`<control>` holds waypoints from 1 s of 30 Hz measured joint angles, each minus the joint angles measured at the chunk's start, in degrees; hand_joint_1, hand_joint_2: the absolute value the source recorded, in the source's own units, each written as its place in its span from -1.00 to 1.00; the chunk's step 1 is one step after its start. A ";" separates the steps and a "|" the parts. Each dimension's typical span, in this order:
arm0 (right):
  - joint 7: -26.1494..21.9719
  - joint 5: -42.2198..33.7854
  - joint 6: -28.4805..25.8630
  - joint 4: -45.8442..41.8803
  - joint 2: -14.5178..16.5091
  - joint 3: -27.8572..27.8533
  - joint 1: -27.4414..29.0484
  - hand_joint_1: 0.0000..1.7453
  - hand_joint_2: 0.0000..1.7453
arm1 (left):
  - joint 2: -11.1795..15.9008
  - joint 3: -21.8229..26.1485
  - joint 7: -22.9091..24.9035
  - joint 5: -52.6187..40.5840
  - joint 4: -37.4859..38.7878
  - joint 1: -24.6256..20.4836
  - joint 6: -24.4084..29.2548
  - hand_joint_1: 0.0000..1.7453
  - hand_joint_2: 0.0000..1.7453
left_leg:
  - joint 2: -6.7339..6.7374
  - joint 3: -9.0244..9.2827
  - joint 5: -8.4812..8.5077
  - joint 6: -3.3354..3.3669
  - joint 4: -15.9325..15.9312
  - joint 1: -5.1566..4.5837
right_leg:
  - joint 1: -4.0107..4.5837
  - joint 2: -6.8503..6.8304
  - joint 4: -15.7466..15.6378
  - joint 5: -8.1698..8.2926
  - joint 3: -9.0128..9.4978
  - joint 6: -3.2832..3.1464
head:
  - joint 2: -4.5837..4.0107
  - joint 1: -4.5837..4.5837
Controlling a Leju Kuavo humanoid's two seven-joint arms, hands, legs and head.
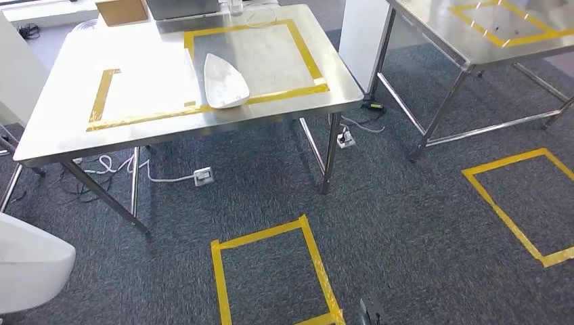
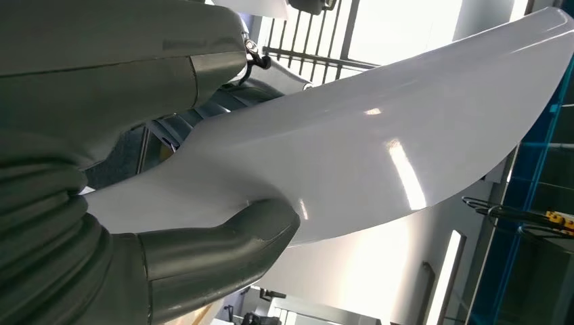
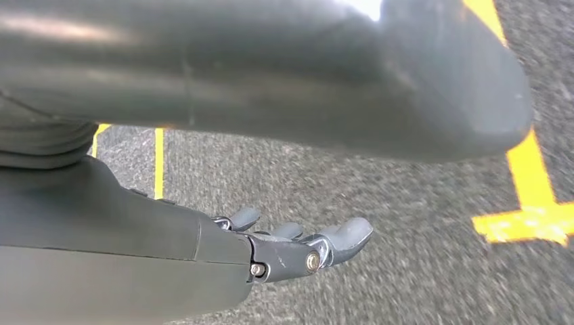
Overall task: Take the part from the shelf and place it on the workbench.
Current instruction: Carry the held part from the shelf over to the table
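A white curved shell part (image 2: 379, 142) is gripped by my left hand (image 2: 169, 264), with the thumb (image 2: 257, 223) pressed under its edge and the fingers over the other side. In the head view a rounded white end of this part (image 1: 30, 267) shows at the lower left, in front of the steel workbench (image 1: 74, 139). A second white shell part (image 1: 225, 82) lies on the workbench, across the front edge of a yellow taped rectangle (image 1: 308, 57). My right hand (image 3: 203, 250) hangs over grey carpet, its fingers (image 3: 338, 237) loosely extended and holding nothing.
A second steel table (image 1: 474, 51) with yellow tape stands at the far right. Yellow taped squares mark the carpet (image 1: 271, 271) (image 1: 521, 203). Power strips and white cables (image 1: 203, 177) lie under the workbench. A cardboard box (image 1: 122, 10) sits at the bench's far edge.
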 joint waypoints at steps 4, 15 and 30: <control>0.01 0.06 0.22 0.00 -0.01 -0.01 0.23 -1.00 -1.00 | 0.06 0.02 0.05 -0.03 0.07 0.06 -0.01 1.00 1.00 | 0.34 -5.94 -6.84 -0.25 -1.57 0.33 | -0.42 0.22 -0.33 -3.67 4.79 0.25 | 0.00 0.00; 0.01 0.13 0.62 0.00 -0.07 -0.01 -0.67 -1.00 -1.00 | 0.20 0.06 0.52 -0.27 -0.05 -0.55 -0.33 1.00 1.00 | 0.72 -1.56 6.55 2.81 -12.02 0.66 | -0.12 0.15 14.46 -8.28 1.16 3.27 | 0.01 0.39; 0.03 -0.16 0.15 0.00 0.17 -0.41 -0.24 -1.00 -1.00 | 0.51 -0.15 0.91 -0.72 0.78 -2.21 -0.95 1.00 1.00 | 0.03 2.48 -0.39 0.55 -2.90 -0.09 | 0.83 0.71 0.45 -1.34 1.58 -0.81 | 0.00 0.21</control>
